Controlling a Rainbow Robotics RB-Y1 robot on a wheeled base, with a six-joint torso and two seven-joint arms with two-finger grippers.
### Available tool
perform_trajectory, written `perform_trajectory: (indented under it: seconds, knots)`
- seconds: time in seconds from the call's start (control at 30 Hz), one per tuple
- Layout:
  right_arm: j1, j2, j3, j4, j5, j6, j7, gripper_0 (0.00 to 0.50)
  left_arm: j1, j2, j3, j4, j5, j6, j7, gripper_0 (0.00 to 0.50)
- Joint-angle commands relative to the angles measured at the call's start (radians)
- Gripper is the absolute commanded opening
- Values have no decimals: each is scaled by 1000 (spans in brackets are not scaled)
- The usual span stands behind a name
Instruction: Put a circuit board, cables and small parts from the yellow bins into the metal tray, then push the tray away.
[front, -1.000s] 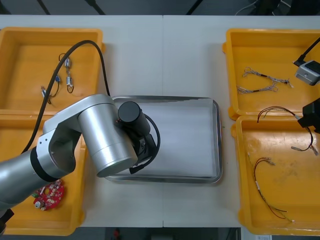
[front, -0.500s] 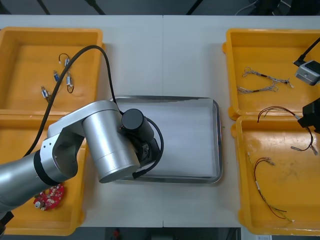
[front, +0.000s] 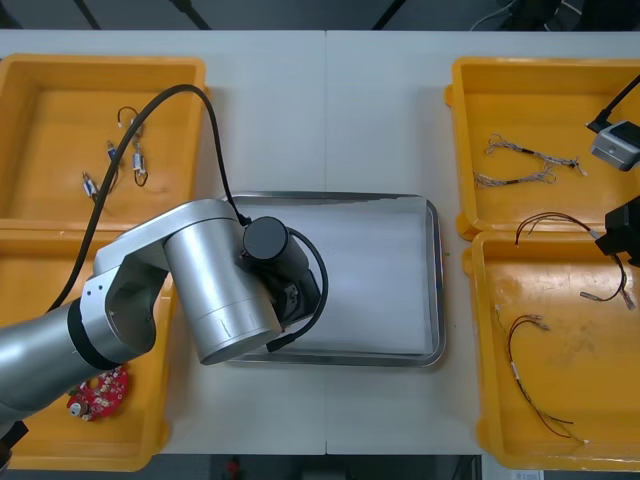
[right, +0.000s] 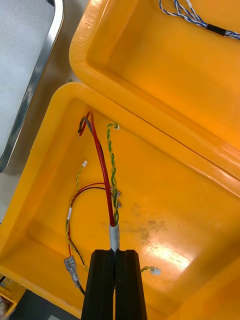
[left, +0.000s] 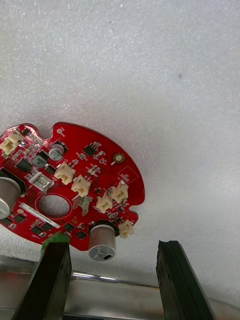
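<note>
Left gripper (left: 112, 246): low over the near left part of the metal tray (front: 432, 270). Fingers are spread wide and nothing is clamped.

Round red circuit board (left: 90, 170): lies flat on the tray's white lining (left: 150, 75), just beyond the fingertips. Its near edge sits between them, and no contact with either finger is seen. This item is judged placed; a straight lift would be needed to clear the left arm.

Right gripper (right: 115, 251): over the near right yellow bin (front: 590, 370). Fingers are closed together on the sleeved middle of a red and yellow cable (right: 102, 170). The cable's long axis runs straight out from the fingertips toward the bin wall on the tray's side.

The tray lies to the robot's left of this gripper, across that wall. The right arm is the nearer one for the cable. The tray's right half is bare and is judged the safer drop zone, since the left arm covers the left half.

Around: a second loose cable (front: 520, 360) lies in the same bin and could be snagged. Twisted blue and white cables (front: 525, 165) lie in the far right bin, small metal parts (front: 125, 160) in the far left bin, and another circuit board (front: 97, 392) in the near left bin.
</note>
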Motion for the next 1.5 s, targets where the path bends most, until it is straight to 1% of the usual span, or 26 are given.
perform_trajectory:
  seconds: [0.03, 0.17, 0.27, 0.33, 0.37, 0.43, 0.47, 0.5, 0.53, 0.57, 0.6, 0.63, 0.67, 0.77, 0.97, 1.07, 1.1, 1.17, 1.23, 1.33, 1.5]
  knots:
    - [-28, 1, 10, -26, 5, -8, -38, 0, -64, 9, -17, -59, -3, -3, 39, 500]
    - [-28, 1, 10, -26, 5, -8, -38, 0, -85, 33, -12, -93, 9, 11, 47, 500]
    - [-28, 1, 10, -26, 5, -8, -38, 0, -105, 70, 26, -126, 66, 29, 42, 500]
    - [-28, 1, 10, -26, 5, -8, -38, 0, -125, 104, 75, -166, 127, 75, 17, 500]
    - [-28, 1, 10, -26, 5, -8, -38, 0, -128, 113, 91, -175, 142, 86, 5, 500]
    - [-28, 1, 10, -26, 5, -8, -38, 0, -136, 150, 152, -211, 215, 123, -41, 500]
    - [-28, 1, 10, -26, 5, -8, -38, 0, -136, 157, 167, -217, 233, 129, -52, 500]
    - [-28, 1, 10, -26, 5, -8, -38, 0, -136, 177, 204, -229, 270, 138, -73, 500]
    - [-7, 7, 36, -14, 5, -5, -35, 0, -136, 199, 241, -237, 307, 149, -93, 500]
    - [-8, 7, 36, -14, 4, -5, -38, 0, -136, 208, 256, -241, 322, 152, -102, 500]
    - [-11, 6, 43, -14, 5, -5, -35, 0, -136, 228, 292, -245, 357, 153, -124, 500]
    - [-25, -7, 52, -17, 7, -5, -35, 0, -137, 246, 322, -245, 391, 153, -139, 500]
    - [-31, -11, 62, -17, 7, -2, -32, 0, -139, 255, 341, -243, 408, 156, -147, 500]
    - [-103, -34, 121, -23, 11, 18, -18, 0, -156, 305, 431, -240, 495, 187, -176, 500]
    - [-232, -37, 241, -28, -8, 21, 6, 0, -191, 390, 549, -177, 641, 202, -188, 500]
    - [-278, -37, 299, -45, -21, 12, 17, 0, -199, 436, 600, -148, 667, 210, -194, 500]
    - [-286, -37, 307, -48, -22, 9, 20, 0, -197, 443, 608, -143, 667, 210, -196, 500]
    - [-307, -37, 341, -62, -33, -12, 32, 0, -199, 481, 635, -116, 664, 213, -200, 500]
    - [-323, -37, 364, -66, -47, -31, 43, 0, -199, 504, 654, -91, 656, 212, -207, 500]
    - [-350, -36, 413, -76, -76, -66, 58, 0, -203, 529, 675, -44, 627, 202, -216, 500]
    - [-393, -36, 502, -118, -85, -124, 84, 0, -203, 539, 677, 24, 529, 175, -245, 500]
